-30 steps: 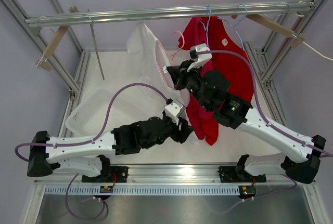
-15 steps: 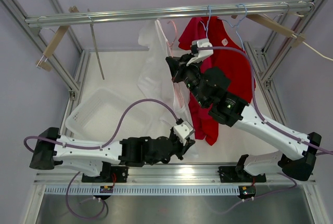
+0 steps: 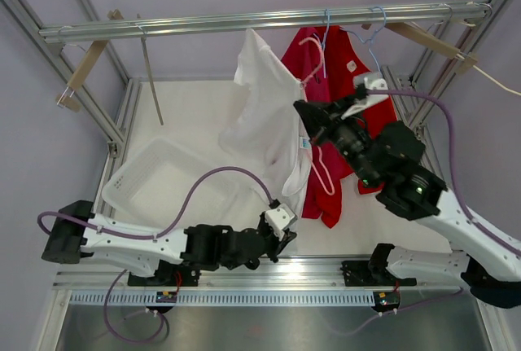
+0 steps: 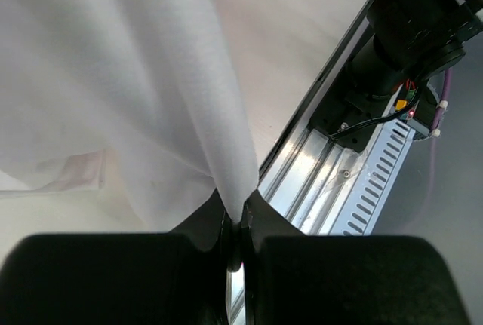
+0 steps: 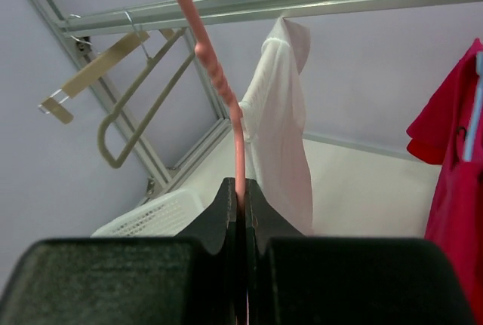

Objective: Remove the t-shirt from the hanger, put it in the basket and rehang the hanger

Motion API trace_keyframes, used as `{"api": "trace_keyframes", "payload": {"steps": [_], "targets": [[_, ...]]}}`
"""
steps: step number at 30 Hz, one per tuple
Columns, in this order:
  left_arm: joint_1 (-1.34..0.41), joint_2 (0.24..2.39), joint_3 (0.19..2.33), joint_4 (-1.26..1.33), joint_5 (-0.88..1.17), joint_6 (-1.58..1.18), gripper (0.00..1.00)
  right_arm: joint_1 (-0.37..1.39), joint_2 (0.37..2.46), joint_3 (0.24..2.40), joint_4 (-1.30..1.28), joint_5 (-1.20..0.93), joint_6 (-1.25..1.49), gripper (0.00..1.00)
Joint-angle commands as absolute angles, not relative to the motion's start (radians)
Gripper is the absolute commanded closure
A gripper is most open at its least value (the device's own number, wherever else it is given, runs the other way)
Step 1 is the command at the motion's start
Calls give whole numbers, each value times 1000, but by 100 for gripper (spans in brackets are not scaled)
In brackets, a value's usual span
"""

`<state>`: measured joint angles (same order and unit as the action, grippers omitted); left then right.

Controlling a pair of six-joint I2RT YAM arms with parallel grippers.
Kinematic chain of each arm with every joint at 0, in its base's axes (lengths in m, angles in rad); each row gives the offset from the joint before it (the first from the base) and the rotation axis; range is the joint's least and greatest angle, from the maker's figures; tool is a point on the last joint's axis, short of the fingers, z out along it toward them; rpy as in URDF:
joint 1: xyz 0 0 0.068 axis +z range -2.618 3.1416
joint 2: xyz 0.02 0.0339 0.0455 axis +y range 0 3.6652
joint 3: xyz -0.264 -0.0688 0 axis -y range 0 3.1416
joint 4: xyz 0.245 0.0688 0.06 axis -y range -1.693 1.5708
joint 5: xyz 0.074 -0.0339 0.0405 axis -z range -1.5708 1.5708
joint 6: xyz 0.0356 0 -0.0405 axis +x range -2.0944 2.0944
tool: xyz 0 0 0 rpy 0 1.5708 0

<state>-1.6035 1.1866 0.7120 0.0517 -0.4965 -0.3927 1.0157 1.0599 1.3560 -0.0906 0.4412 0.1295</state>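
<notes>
A white t-shirt hangs stretched from near the top rail down toward the table's front edge. My left gripper is shut on its lower hem; in the left wrist view the white fabric runs into the pinched jaws of the left gripper. The pink hanger sits to the shirt's right, partly against the red garment. My right gripper is shut on its wire, and the right wrist view shows the pink hanger clamped in the right gripper, with the t-shirt beyond it.
A red t-shirt hangs on a blue hanger from the rail. A white mesh basket lies on the table at left. Wooden hangers hang at both rail ends. Metal frame posts stand around the table.
My left gripper closed on the white shirt's hem and pulled it down toward the front edge. My right gripper swung right with the pink hanger, and the shirt is now stretched out.
</notes>
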Motion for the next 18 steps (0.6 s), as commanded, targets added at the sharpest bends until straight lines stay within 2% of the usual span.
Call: {"api": "trace_keyframes", "payload": {"steps": [1, 3, 6, 8, 11, 15, 18], "targets": [[-1621, 1074, 738, 20, -602, -371, 100, 1022, 869, 1304, -57, 352, 190, 100], [-1621, 997, 771, -26, -643, -324, 100, 1022, 822, 1273, -118, 333, 219, 100], [-1620, 912, 843, -74, -828, -241, 99, 1023, 755, 1269, -185, 267, 248, 100], [-1614, 884, 877, -40, -891, -149, 96, 1022, 724, 1269, -205, 191, 270, 100], [-1573, 879, 943, 47, -949, -16, 96, 1022, 693, 1255, -221, 98, 299, 100], [-1444, 916, 1008, 129, -882, 77, 96, 1022, 661, 1243, -251, 23, 330, 100], [-1292, 937, 1035, 146, -700, 63, 95, 1022, 627, 1243, -270, -55, 354, 100]]}}
